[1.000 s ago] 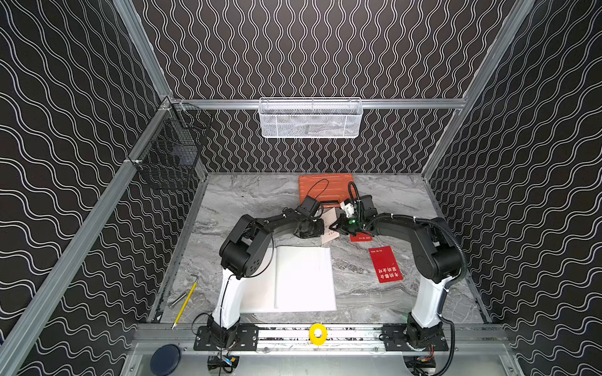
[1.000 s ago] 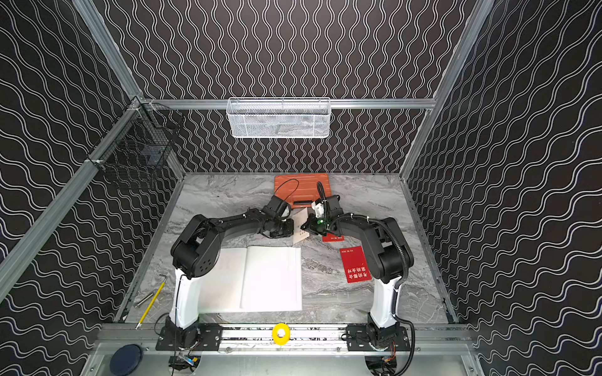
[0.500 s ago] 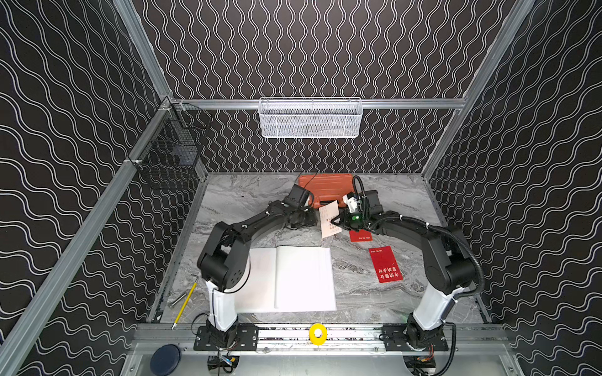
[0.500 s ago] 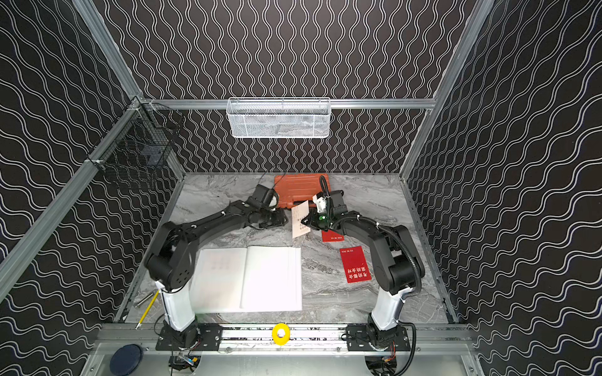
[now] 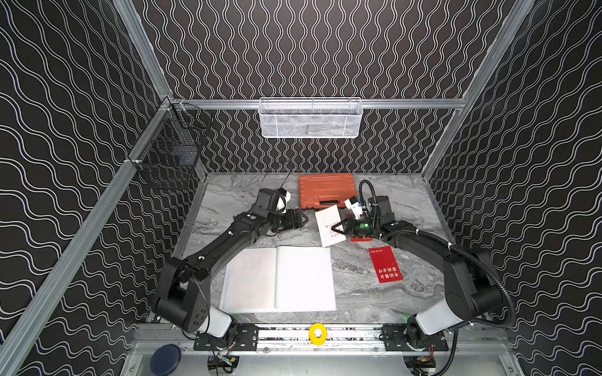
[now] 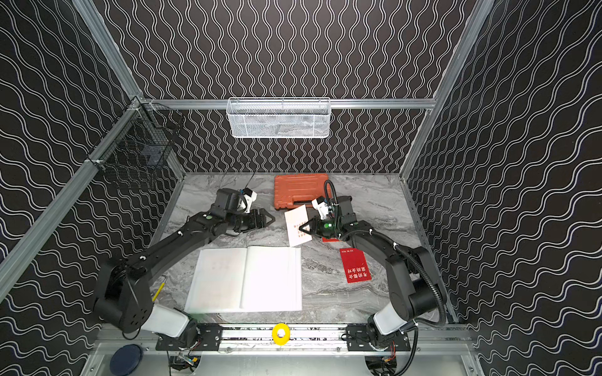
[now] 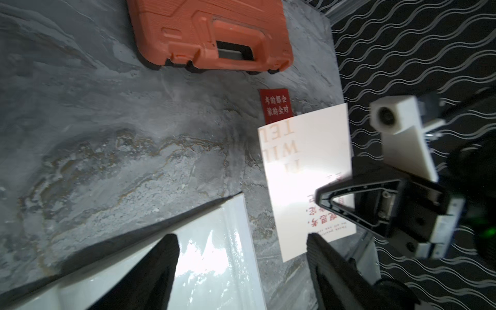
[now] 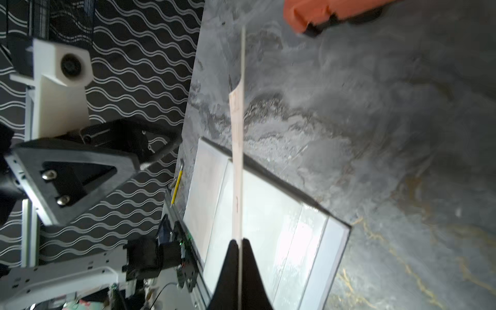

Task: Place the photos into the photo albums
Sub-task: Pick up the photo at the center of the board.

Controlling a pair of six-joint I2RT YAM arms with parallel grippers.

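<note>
Withdrawn left pincer [image 5: 304, 218] gapes empty; right pincer [image 5: 333, 229] clamps cream photo [image 5: 326, 218] near open album [image 5: 303, 280].

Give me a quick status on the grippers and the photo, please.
Left gripper open, empty. Right gripper shut on cream card. Photo album lies open. Nothing between card and album.

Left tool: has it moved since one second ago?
Yes. The left tool has drawn back from the cream card to near the left corner of the orange case. It is open; the right tool holds the card.
</note>
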